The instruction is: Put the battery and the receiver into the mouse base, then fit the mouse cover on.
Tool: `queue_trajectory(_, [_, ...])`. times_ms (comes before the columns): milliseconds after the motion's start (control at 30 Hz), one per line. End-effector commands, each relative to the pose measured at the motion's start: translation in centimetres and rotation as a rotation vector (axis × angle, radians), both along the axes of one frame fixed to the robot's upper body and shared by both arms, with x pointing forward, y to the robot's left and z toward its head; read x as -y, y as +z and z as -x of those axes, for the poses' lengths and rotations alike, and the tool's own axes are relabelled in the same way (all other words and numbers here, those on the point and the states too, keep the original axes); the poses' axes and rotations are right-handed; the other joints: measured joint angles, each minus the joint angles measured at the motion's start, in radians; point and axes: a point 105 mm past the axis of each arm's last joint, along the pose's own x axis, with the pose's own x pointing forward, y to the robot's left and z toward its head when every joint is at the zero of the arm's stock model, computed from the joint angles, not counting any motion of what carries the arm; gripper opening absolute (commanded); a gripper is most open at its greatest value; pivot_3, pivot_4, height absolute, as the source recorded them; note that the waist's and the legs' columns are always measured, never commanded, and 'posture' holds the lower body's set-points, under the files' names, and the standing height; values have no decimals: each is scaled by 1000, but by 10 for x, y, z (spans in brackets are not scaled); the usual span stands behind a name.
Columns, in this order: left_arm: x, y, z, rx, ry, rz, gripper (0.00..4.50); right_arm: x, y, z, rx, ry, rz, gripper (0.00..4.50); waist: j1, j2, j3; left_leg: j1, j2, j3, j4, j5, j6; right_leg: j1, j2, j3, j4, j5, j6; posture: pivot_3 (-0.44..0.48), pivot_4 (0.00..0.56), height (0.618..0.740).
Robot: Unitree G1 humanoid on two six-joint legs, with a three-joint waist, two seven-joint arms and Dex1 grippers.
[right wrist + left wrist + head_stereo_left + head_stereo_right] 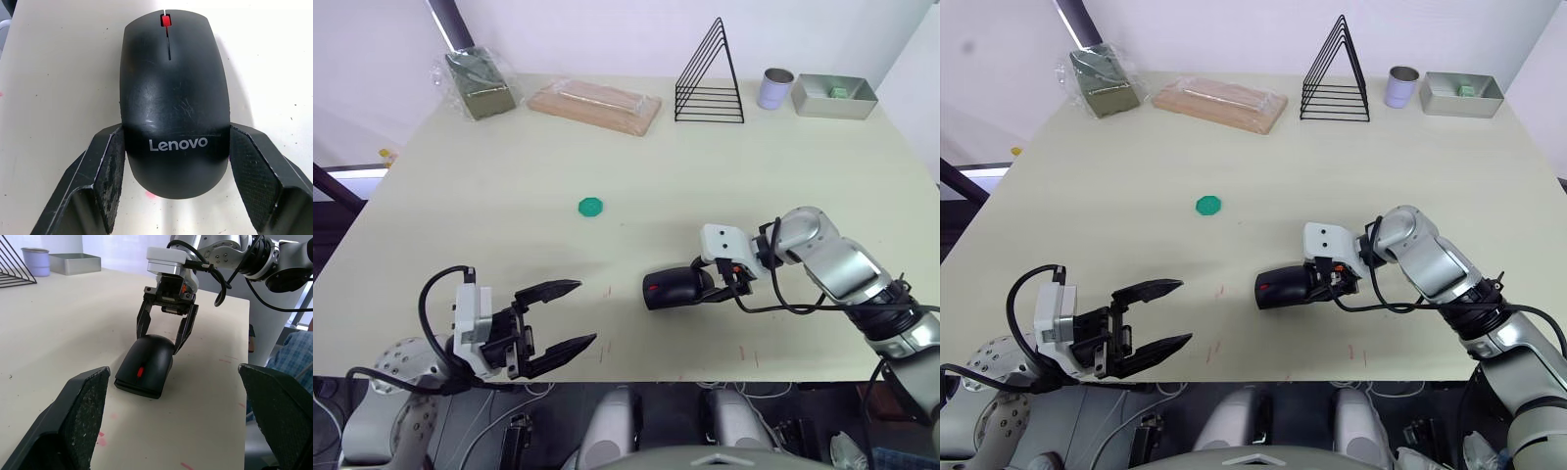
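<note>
The glossy black mouse cover (173,93), with its Lenovo mark and a red wheel at the far end, sits on the mouse base (138,388). Just the base's lower edge shows. The mouse lies on the table right of centre, near the front. My right gripper (710,285) straddles its rear, and both fingers (111,161) press against its sides. My left gripper (585,313) hovers open and empty at the front left table edge, pointing toward the mouse. The battery and the receiver are hidden.
A flat green disc (591,206) lies mid-table. Along the back edge stand a bagged item (481,83), a wooden board (595,106), a black wire rack (710,83), a can (775,88) and a metal tray (834,96).
</note>
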Motion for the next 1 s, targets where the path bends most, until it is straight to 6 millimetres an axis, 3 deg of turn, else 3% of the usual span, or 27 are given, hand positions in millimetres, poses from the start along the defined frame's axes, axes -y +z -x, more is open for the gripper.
queue_trajectory(33, [1, 5, 1, 24, -6, -1, 4500, -4, 8, 0, 24, 23, -16, 3128, 0, 0, 0, 0, 0, 0, 0, 0, 0, 0, 0, 0, 0, 0, 0, 0, 150, 740])
queue_trajectory(1000, [1, 4, 0, 25, -3, -3, 4500, -5, 12, -3, 43, 19, -27, 3128, 1, 0, 0, 0, 0, 0, 0, 1, -1, 0, 4, 0, 0, 2, 4, 0, 150, 740])
